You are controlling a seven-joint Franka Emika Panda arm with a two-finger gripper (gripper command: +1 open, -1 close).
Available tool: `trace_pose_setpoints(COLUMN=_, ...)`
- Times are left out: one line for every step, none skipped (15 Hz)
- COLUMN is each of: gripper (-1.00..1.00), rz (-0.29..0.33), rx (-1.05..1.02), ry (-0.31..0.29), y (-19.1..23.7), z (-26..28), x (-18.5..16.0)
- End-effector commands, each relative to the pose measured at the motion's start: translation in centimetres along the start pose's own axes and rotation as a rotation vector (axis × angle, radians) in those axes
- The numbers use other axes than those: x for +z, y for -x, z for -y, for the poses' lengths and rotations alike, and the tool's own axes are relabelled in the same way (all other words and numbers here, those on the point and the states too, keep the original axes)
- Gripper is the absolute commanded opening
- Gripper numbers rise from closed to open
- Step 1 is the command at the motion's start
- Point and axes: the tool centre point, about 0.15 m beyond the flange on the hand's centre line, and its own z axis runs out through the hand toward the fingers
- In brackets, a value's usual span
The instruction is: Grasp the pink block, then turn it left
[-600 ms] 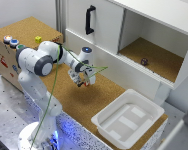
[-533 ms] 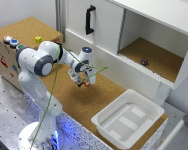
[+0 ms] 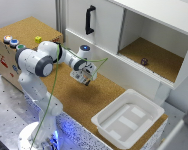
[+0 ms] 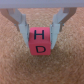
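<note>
A robotics lab test bench, by the look of it: a white arm (image 3: 36, 62) bolted to a perforated metal plate (image 3: 6, 107), beside a cork-topped surface (image 3: 69, 95), with a mock white cabinet (image 3: 109, 30) behind the surface and coloured push-buttons (image 3: 11, 41) on a box beside the arm.

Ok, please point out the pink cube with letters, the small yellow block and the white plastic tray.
Pink cube with black letters (image 4: 41, 42): wrist view, front face.
Small yellow block (image 3: 38, 39): exterior view, top.
White plastic tray (image 3: 105, 121): exterior view, near rim.

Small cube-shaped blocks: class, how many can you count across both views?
3: the pink block marked HD sits between the tool's fingers; the small yellow block rests on the cork-topped box; a small dark block sits in the open cabinet. Others may be hidden.
</note>
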Motion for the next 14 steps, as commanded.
trace_pose_setpoints(gripper=-1.00, rz=0.119, rx=-0.573, ry=-0.067, y=0.5, z=0.2, x=-1.1)
trace_pose_setpoints(gripper=-1.00, rz=0.126, rx=-0.713, ry=-0.058, y=1.0, z=1.0, x=-0.9)
trace_pose_setpoints(gripper=-1.00, rz=0.118, rx=-0.821, ry=-0.049, y=1.4, z=1.5, x=-0.9)
trace_pose_setpoints(gripper=-1.00, rz=0.110, rx=-0.903, ry=-0.046, y=1.6, z=2.0, x=-1.0)
trace_pose_setpoints(gripper=-1.00, rz=0.103, rx=-0.991, ry=-0.033, y=2.0, z=2.6, x=-0.7)
trace_pose_setpoints(gripper=-1.00, rz=0.120, rx=-1.073, ry=-0.010, y=2.2, z=3.0, x=-0.3)
trace_pose_setpoints(gripper=-1.00, rz=0.130, rx=-1.137, ry=0.020, y=2.2, z=3.3, x=0.3)
trace_pose_setpoints(gripper=-1.00, rz=0.133, rx=-1.182, ry=0.047, y=2.0, z=3.6, x=0.7)
trace_pose_setpoints(gripper=-1.00, rz=0.130, rx=-1.202, ry=0.071, y=1.7, z=3.7, x=1.0)
trace_pose_setpoints(gripper=-1.00, rz=0.127, rx=-1.205, ry=0.083, y=1.3, z=3.8, x=1.1)
trace_pose_setpoints(gripper=1.00, rz=0.140, rx=-1.211, ry=0.089, y=1.3, z=3.9, x=1.1)
trace_pose_setpoints(gripper=1.00, rz=0.132, rx=-1.224, ry=0.109, y=1.4, z=4.0, x=0.7)
trace_pose_setpoints(gripper=1.00, rz=0.140, rx=-1.225, ry=0.116, y=1.7, z=3.9, x=0.4)
trace_pose_setpoints(gripper=1.00, rz=0.145, rx=-1.204, ry=0.112, y=1.7, z=3.7, x=-0.3)
